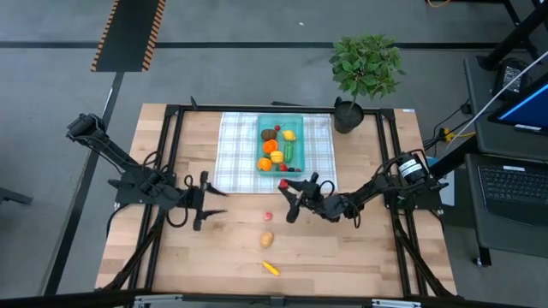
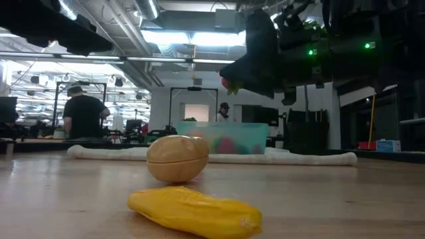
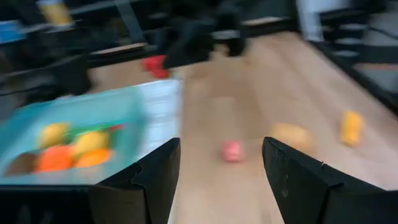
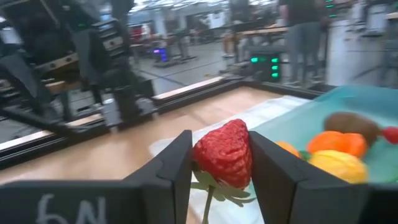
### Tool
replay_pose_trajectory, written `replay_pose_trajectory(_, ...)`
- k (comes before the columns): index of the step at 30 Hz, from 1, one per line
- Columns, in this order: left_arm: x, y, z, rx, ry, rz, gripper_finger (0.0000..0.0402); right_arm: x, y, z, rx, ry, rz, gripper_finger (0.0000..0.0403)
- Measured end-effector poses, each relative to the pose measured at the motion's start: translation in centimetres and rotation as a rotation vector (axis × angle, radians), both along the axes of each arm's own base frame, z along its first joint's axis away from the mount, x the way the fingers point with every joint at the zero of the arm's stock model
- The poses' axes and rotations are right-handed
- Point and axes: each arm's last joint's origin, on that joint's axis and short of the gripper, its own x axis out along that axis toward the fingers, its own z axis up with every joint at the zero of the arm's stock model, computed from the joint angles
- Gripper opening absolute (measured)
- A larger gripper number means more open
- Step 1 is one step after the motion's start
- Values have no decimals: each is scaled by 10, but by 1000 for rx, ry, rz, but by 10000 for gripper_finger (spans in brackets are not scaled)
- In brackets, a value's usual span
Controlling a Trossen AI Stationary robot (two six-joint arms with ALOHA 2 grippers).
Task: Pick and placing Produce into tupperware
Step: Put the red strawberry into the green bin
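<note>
A wooden table (image 1: pixel 128 248) bears a checked cloth (image 1: pixel 235 145), potato (image 1: pixel 267 239), lemon (image 1: pixel 271 269) and potted plant (image 1: pixel 364 73).

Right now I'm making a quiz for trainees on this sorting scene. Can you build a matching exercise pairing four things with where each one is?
Things:
1. strawberry
2. potato
3. kiwi
4. left hand

Places:
A. inside the tupperware
B. on bare wood, nearer the front edge than the cloth
C. clamped in the right hand
D. open and empty, over the table's left half

Pairs: 1-C, 2-B, 3-A, 4-D
</note>
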Motion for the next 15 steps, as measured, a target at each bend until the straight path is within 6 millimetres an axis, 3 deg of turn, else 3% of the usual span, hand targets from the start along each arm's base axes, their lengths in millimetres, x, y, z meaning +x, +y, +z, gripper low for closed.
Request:
replay_pose_trajectory(9,1,11,2,12,-69,316,220,7,-14,4,-15,3,-102,134)
replay_pose_trajectory(15,2,28,-8,-13,-108,486,220,17,-22,12,-69,27,-206,134)
